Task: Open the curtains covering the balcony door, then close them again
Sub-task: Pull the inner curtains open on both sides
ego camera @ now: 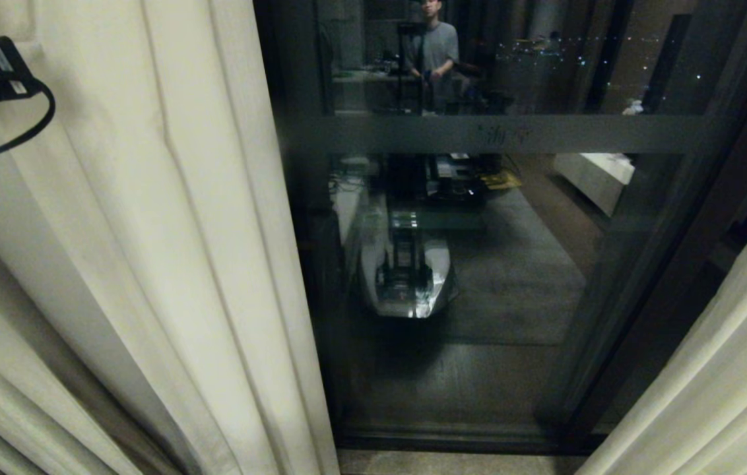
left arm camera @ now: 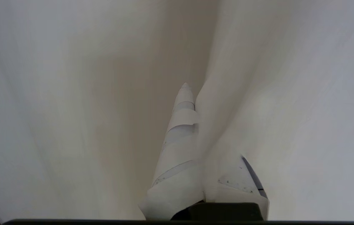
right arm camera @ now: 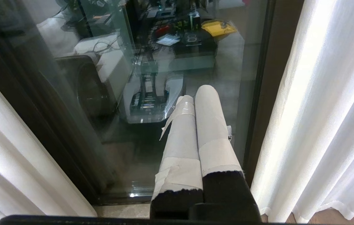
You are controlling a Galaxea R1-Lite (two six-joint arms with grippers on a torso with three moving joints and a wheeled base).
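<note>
Curtains (ego camera: pixel 149 264) pinched between clenched left gripper (left arm camera: pixel 192 103) fingers, a fold caught beside the taped pads at mid-frame of the left wrist view. Right gripper (right arm camera: pixel 195 103) clamped empty, low centre, facing the balcony door (ego camera: pixel 479 264). Best drawn sideways steadily, keeping that fold nipped; panels at left and lower right, glass bare between.

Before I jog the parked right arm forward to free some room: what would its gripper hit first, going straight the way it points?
Probably the glass of the balcony door: the shut right gripper points at it, between the curtains, with nothing visible between. Depth is unclear.
</note>
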